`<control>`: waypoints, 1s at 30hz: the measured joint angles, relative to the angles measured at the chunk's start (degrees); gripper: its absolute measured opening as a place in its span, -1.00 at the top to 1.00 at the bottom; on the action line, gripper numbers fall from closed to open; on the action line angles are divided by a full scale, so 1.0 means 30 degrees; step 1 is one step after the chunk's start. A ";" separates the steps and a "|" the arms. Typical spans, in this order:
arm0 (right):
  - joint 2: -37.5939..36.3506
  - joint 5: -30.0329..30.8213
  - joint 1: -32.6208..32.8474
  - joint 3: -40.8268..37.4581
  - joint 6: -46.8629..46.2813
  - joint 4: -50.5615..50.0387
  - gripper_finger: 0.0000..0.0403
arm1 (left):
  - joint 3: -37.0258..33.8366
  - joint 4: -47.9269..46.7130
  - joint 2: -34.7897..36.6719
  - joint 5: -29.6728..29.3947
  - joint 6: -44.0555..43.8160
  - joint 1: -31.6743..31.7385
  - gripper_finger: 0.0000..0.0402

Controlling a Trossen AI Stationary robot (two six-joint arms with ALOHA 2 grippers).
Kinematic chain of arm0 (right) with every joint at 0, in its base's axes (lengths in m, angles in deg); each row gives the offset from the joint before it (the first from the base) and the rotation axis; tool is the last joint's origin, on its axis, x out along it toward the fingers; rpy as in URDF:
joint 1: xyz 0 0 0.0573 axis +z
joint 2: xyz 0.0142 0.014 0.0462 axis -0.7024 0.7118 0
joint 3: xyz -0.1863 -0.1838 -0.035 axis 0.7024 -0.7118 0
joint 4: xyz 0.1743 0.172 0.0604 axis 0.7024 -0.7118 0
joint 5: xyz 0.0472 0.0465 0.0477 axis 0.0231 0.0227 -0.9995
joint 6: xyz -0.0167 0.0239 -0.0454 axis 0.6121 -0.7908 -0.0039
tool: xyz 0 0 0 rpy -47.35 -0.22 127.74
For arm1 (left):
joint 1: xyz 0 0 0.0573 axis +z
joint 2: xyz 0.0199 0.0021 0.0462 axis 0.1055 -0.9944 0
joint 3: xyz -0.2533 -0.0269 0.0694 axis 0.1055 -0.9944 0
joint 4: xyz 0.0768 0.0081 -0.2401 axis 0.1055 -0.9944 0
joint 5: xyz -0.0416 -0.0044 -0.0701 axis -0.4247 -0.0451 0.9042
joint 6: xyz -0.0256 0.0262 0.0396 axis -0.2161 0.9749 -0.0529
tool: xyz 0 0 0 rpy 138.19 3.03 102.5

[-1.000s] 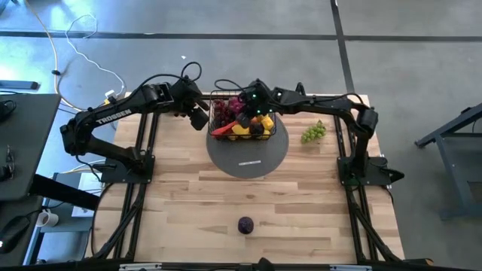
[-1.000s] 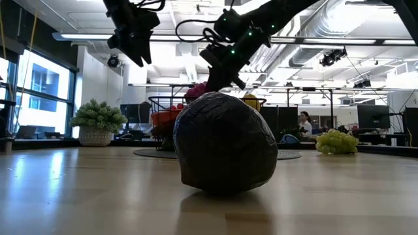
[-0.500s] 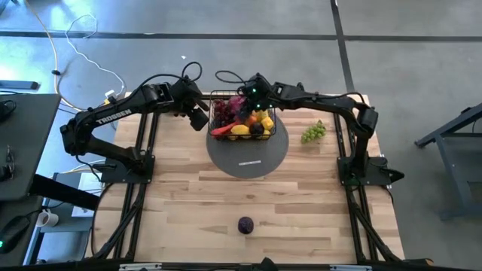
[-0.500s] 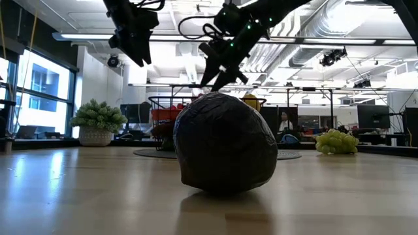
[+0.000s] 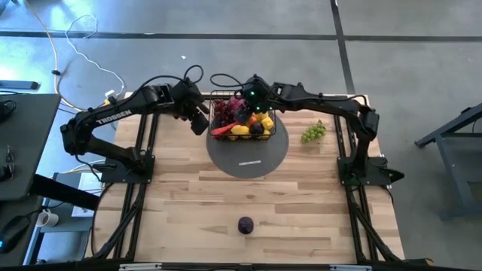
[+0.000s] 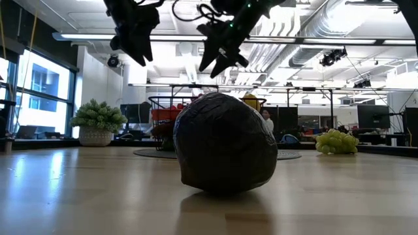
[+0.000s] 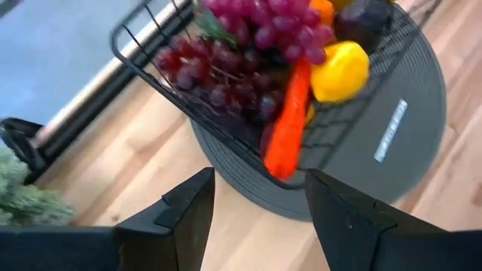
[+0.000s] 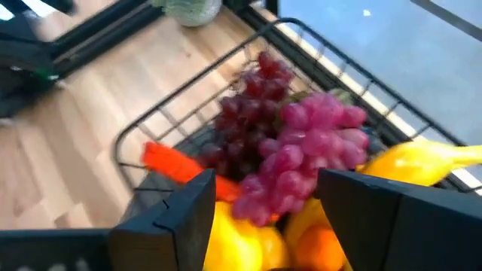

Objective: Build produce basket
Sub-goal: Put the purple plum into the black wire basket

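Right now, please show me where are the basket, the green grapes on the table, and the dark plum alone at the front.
basket (image 5: 215,95): high view, wire rim at its back left corner.
green grapes (image 5: 314,132): high view, middle of the bunch.
dark plum (image 5: 245,225): high view, its top centre.

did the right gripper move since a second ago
Yes. In the low view the right gripper has risen away from the basket rim it was dipped behind, and now hangs open above the produce.
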 joint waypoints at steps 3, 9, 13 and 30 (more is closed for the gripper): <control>-0.0455 0.0048 0.0404 0.0000 0.0015 -0.0537 -0.04 | 0.0000 -0.0405 -0.0006 -0.0007 -0.0375 -0.0653 0.02; -0.1312 0.0565 0.1058 -0.0007 0.0522 -0.1708 -0.04 | 0.0000 -0.0822 0.0003 -0.0558 -0.0867 -0.2305 0.02; -0.2327 0.0968 0.1324 -0.1331 0.0866 -0.1789 -0.04 | 0.0000 -0.0899 0.0142 -0.0847 -0.1502 -0.3445 0.02; -1.3349 0.0801 0.1972 -1.3822 0.0020 0.5141 -0.04 | 0.0000 -0.0643 0.0264 -0.1066 -0.9029 -0.7428 0.02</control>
